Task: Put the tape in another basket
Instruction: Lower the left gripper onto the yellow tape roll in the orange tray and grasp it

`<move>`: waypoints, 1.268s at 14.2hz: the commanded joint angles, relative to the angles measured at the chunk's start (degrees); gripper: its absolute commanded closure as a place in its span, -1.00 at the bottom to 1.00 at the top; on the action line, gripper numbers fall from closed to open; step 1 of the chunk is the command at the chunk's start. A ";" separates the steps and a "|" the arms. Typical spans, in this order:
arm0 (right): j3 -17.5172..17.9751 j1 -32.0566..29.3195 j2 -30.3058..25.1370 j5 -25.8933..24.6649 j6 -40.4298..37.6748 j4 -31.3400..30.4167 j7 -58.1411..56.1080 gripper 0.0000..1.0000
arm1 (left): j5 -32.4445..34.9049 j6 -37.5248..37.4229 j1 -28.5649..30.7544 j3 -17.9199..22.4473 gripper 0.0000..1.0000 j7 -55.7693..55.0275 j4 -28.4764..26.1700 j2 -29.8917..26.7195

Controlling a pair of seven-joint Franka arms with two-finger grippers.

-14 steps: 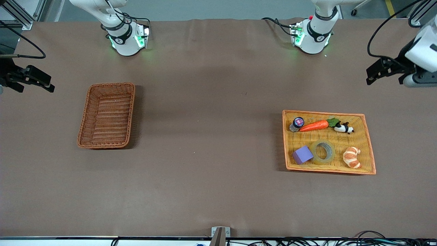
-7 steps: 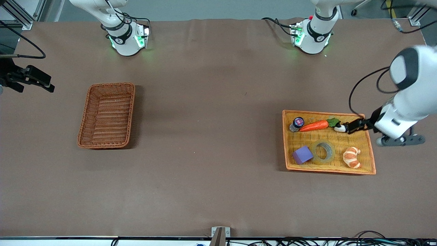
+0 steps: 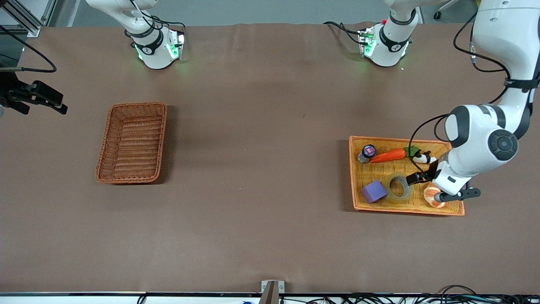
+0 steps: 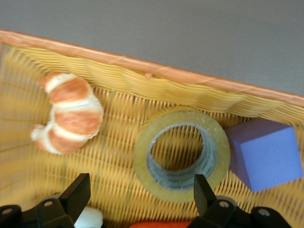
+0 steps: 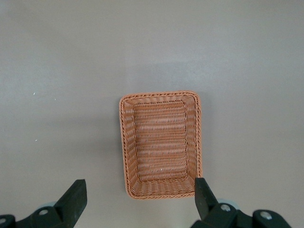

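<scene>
While the right gripper (image 3: pixel 40 101) waits with fingers spread wide at the right arm's end of the bench, high over the bare cloth beside the basket (image 3: pixel 132 142), the left gripper (image 3: pixel 415 177) hangs over the tray (image 3: pixel 456 209) at the left arm's end. Its fingers (image 4: pixel 78 194) stand wide apart and hold nothing; the left wrist view shows one tip over the tape's edge and the other off toward the croissant.

That tape (image 3: pixel 398 187) lies flat on the tray floor, close to the tray's rim nearest the front camera. A purple block (image 3: pixel 373 191) sits just beside it toward the right arm's end, and a croissant (image 3: pixel 431 197) lies near it toward the left arm's end, partly under the arm. Farther from the camera, a jar (image 3: pixel 367 153), a carrot (image 3: pixel 390 155) and a small black-and-white figure (image 3: pixel 423 158) line the same tray.

The basket (image 5: pixel 161 143) is empty, well apart from the tray.
</scene>
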 commanded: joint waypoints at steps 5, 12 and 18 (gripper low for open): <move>0.22 -0.71 -0.10 1.33 -0.39 0.22 -0.68 -1.00 | 3.99 3.96 -0.18 -0.15 -0.55 -0.87 0.63 5.72; 0.22 -0.71 -0.10 1.33 -0.39 0.22 -0.68 -1.00 | 4.08 2.91 0.08 -0.07 0.98 0.01 2.83 5.03; 0.22 -0.71 -0.10 1.33 -0.39 0.22 -0.68 -1.00 | 5.49 -19.18 -0.10 -6.89 0.99 0.19 12.37 -5.44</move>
